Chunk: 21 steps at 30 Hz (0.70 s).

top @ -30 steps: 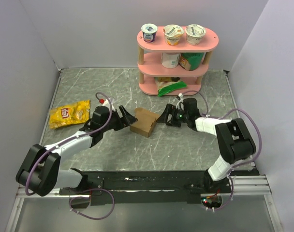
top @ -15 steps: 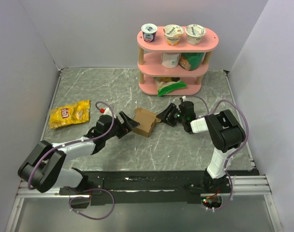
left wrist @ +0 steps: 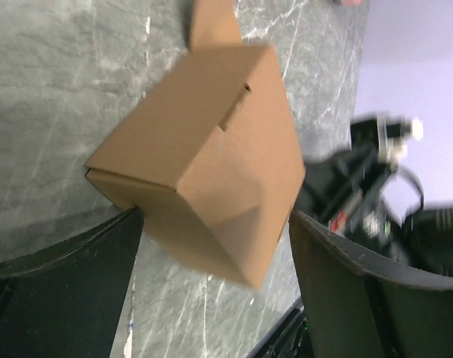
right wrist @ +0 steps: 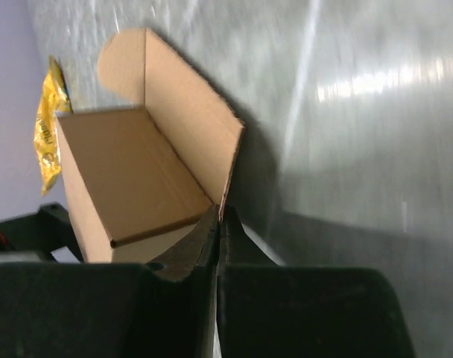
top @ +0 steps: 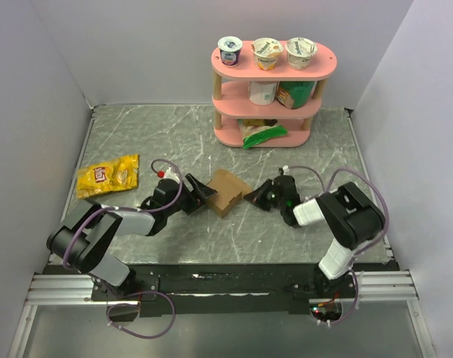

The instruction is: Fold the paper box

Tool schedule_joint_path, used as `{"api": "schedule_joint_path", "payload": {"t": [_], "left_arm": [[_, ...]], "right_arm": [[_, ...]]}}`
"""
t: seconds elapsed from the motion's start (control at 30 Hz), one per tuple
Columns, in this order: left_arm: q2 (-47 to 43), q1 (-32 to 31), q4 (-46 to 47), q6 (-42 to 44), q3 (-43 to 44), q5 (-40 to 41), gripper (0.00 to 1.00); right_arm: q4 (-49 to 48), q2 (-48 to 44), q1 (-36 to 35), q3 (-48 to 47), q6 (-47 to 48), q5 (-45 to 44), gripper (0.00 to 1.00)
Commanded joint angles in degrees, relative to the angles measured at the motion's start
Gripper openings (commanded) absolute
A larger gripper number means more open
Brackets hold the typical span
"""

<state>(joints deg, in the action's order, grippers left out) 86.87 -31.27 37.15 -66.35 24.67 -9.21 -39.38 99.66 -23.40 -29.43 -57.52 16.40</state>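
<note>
The paper box (top: 228, 192) is a small brown cardboard box in the middle of the table, with one lid flap standing open toward the right. My left gripper (top: 200, 195) is open at the box's left side. In the left wrist view the box (left wrist: 204, 149) has one corner between the two wide-apart fingers (left wrist: 62, 283). My right gripper (top: 255, 198) is shut on the lower edge of the open flap. The right wrist view shows the box's open inside (right wrist: 130, 171) and the gripper (right wrist: 220, 215) pinching the flap's edge.
A pink three-tier shelf (top: 327, 71) with yoghurt cups and packets stands at the back, a green bag (top: 262, 134) on its lowest tier. A yellow snack bag (top: 107, 175) lies at the left, also in the right wrist view (right wrist: 48, 134).
My right gripper has gone from open to shut on the flap's edge. Both arms have drawn back toward the near edge, and the box has shifted slightly that way.
</note>
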Motion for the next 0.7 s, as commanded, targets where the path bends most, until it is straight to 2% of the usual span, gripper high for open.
{"api": "schedule_joint_path", "payload": {"t": [0.0,0.03,0.07,0.1,0.17,0.2,0.23,0.4,0.43,0.47,0.5,0.57,0.67], "left_arm": [[1.0,-0.2,5.6,-0.4,0.9,-0.6,0.85],[1.3,-0.2,5.0,0.2,1.3,-0.8,0.85],[1.6,-0.2,4.9,0.6,1.7,-1.2,0.85],[2.3,-0.2,4.6,1.6,2.4,-1.7,0.85],[2.5,0.0,3.2,2.7,2.8,-1.2,0.85],[2.2,0.1,2.4,4.3,3.1,-0.8,0.86],[1.9,0.3,1.5,5.3,3.4,0.2,0.87],[0.6,2.1,0.9,12.1,4.6,-1.1,0.93],[0.8,2.6,0.0,13.1,5.4,-1.9,0.93],[1.1,2.8,-1.1,14.0,6.4,-4.1,0.93],[1.6,2.9,-4.8,15.4,8.4,-4.6,0.93],[2.2,2.8,-8.0,15.6,9.7,-5.5,0.91],[1.4,2.8,-10.0,14.7,8.9,-4.7,0.88]], "right_arm": [[-1.3,-7.2,-7.7,7.3,-7.2,-7.5,0.02],[-1.3,-8.9,-9.4,8.1,-8.0,-8.3,0.05],[-1.4,-9.8,-11.7,8.8,-8.7,-9.4,0.14],[-1.1,-10.9,-12.8,10.3,-9.7,-9.9,0.4],[-0.4,-15.7,-13.7,12.7,-10.2,-12.1,0.6],[0.7,-18.0,-13.7,15.2,-9.7,-13.0,0.77],[3.2,-23.6,-13.6,16.5,-9.1,-13.8,0.83],[19.2,-46.4,-13.0,20.8,2.7,-23.6,1.0],[20.7,-52.0,-11.6,20.8,5.9,-22.7,1.0],[24.7,-53.6,-9.8,20.0,9.1,-21.3,1.0],[26.6,-54.5,-7.2,17.8,14.6,-19.6,1.0],[27.3,-52.9,2.1,15.6,19.7,-8.4,1.0],[27.4,-45.3,9.2,9.9,28.6,5.1,1.0]]}}
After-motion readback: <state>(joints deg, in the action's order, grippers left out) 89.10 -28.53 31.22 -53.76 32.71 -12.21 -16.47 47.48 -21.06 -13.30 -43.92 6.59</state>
